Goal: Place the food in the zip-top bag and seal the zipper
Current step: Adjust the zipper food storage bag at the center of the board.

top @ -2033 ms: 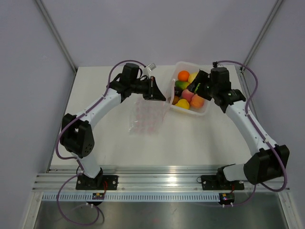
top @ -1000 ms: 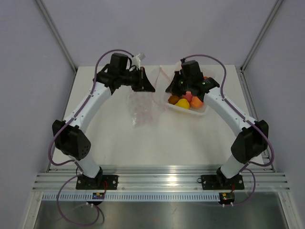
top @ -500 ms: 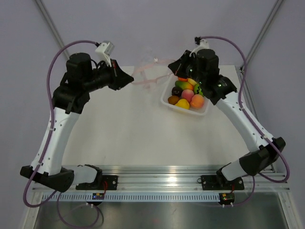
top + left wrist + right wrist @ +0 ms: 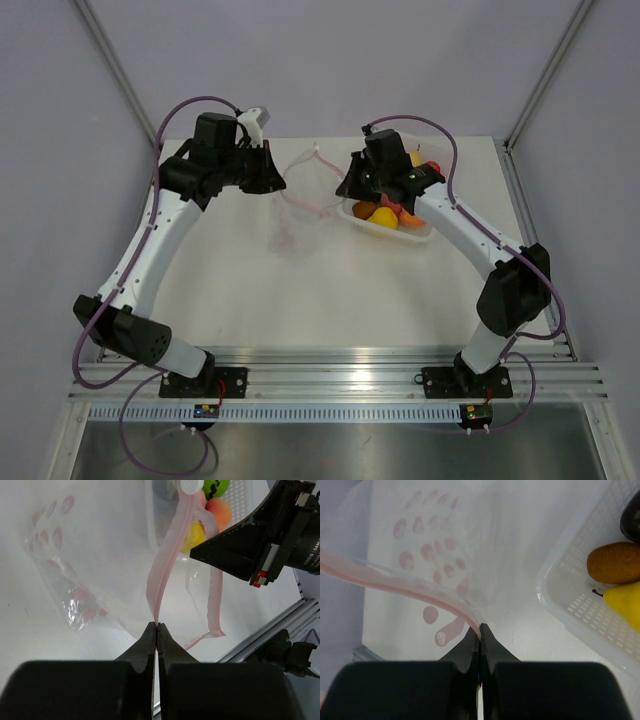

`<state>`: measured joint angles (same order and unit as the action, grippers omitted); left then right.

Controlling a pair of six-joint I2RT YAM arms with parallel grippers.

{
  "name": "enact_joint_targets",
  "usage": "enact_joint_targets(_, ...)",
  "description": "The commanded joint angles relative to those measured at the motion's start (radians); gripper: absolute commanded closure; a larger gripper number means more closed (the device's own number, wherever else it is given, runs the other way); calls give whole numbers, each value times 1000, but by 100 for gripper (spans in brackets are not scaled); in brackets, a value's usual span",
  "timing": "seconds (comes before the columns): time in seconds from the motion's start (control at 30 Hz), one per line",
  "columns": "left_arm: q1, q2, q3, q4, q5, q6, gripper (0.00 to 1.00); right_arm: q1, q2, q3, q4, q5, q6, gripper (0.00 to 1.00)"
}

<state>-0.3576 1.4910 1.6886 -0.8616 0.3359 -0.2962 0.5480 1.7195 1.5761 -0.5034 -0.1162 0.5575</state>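
- The left claw (image 4: 157, 626) is clamped tight on the pink zipper (image 4: 165, 565) at one side of the bag's mouth.
- The right claw (image 4: 480, 626) is pinched closed on the zipper's other side, near the white tray (image 4: 560, 597).
- The zip-top bag (image 4: 298, 205) hangs between both claws with its mouth held apart, its dotted body trailing down toward the bench (image 4: 300, 300).
- The food (image 4: 384, 211) lies in the tray, right of the bag; the right wrist view shows a brown piece and a yellow one.

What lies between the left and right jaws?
Only the zip-top bag, its pink zipper pinched on both sides, mouth held open; the top external view shows it.
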Motion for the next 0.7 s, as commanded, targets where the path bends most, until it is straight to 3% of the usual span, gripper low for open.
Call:
enact_joint_targets(0.0, -1, -38, 2, 27, -20, -9, 100, 3, -51, 4, 38, 21, 5, 100)
enact_joint_targets(0.1, -1, -32, -72, 76, 21, -29, 100, 4, -51, -50, 55, 16, 31, 98)
enact_joint_targets(0.2, -3, -9, -104, 104, 57, -49, 100, 3, -54, -83, 63, 26, 45, 85)
enact_joint_targets(0.23, -4, -5, -106, 108, 63, -53, 100, 3, -55, -93, 63, 29, 44, 74)
enact_joint_targets(0.47, -18, 38, -118, 156, 124, -89, 100, 4, -81, -114, 75, 29, 36, 45)
enact_joint_targets(0.67, -30, 74, -93, 164, 117, -98, 100, 3, -145, -96, 63, 52, 25, 42)
